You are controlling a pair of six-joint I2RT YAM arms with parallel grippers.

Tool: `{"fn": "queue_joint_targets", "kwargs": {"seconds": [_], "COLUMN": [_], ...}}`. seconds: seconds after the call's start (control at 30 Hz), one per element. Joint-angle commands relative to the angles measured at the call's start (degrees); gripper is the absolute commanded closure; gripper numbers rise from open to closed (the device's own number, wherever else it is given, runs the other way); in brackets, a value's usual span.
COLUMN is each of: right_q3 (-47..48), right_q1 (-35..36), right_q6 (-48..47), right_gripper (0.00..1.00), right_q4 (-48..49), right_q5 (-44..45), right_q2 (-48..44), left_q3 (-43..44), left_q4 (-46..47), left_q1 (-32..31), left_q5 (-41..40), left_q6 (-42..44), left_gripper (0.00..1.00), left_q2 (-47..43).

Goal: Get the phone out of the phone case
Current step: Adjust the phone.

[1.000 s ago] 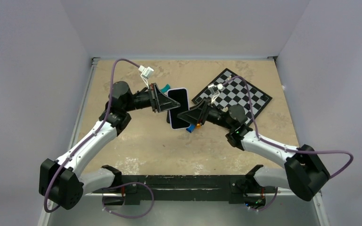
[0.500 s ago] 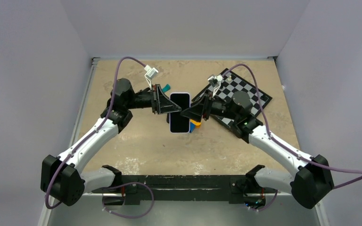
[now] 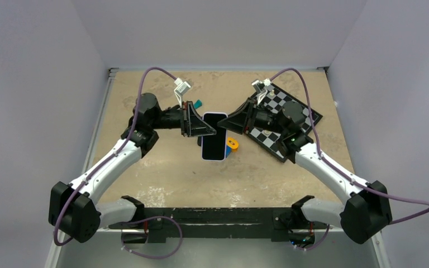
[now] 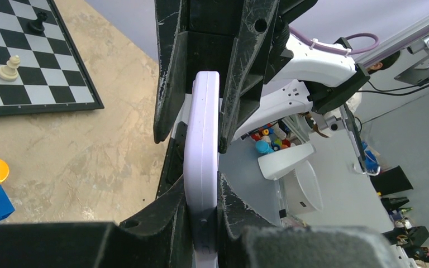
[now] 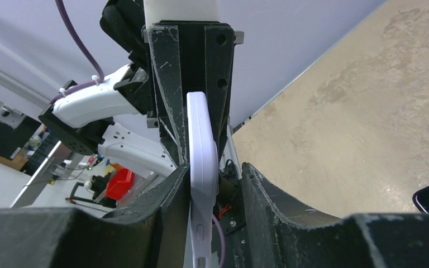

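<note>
Since the phone (image 3: 214, 146) is still inside its phone case (image 4: 201, 139), held up over mid-table, nothing's out yet imo. Left gripper (image 3: 206, 130) clamps the case from 9 o'clock. Right gripper (image 3: 227, 123) at 2 o'clock straddles it w/ a gap showing, so the whole peel-off is left.

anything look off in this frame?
Nothing spilled or broken. The chessboard lies skewed at the right rear, partly under the right arm. A stray orange and blue toy sits by the held phone, close under the work.
</note>
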Motion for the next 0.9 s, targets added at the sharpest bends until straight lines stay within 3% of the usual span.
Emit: {"fn": "queue_joint_targets", "kwargs": {"seconds": [0.0,0.1,0.13,0.2,0.27,0.37,0.4,0.47,0.7,0.87], "right_q3": [3.0,3.4,3.5,3.7,3.2,1.2,1.0,0.7,-2.8,-4.0], "right_q1": [-0.2,-0.1,-0.1,-0.1,-0.1,-0.8,-1.2,-2.0,-2.5,-2.2], "right_q6": [2.3,2.5,2.5,2.3,3.7,7.9,8.6,10.1,19.8,23.3], "right_gripper": [0.61,0.67,0.73,0.99,1.0,1.0,1.0,1.0,1.0,1.0], "right_q4": [4.2,4.3,4.2,3.8,5.6,8.1,7.5,7.6,21.7,28.4], "right_q5": [0.3,0.3,0.2,0.2,0.0,2.8,3.7,4.6,4.4,3.4], "right_q2": [0.5,0.7,0.7,0.9,0.9,-0.5,-1.0,-1.7,1.1,4.0], "left_q3": [3.7,4.1,4.4,4.8,5.0,3.5,1.8,-3.6,-20.9,-21.8], "left_q4": [3.5,2.6,1.6,0.5,-0.9,-8.6,-10.9,-13.5,-1.6,2.3], "left_q1": [-1.1,-1.2,-1.3,-1.3,-1.4,-1.3,-1.3,-1.3,-1.4,-1.4], "left_q5": [2.8,2.8,2.8,2.8,1.7,-4.5,-7.6,-13.1,-15.7,-15.2], "left_q6": [0.4,0.9,1.2,1.8,2.7,6.9,8.3,9.2,-5.1,-7.5], "left_gripper": [1.0,1.0,1.0,1.0,0.96,0.56,0.46,0.37,0.4,0.39], "left_q2": [-0.7,-0.5,-0.4,-0.2,-0.5,-4.0,-6.5,-11.9,-23.6,-23.1]}}
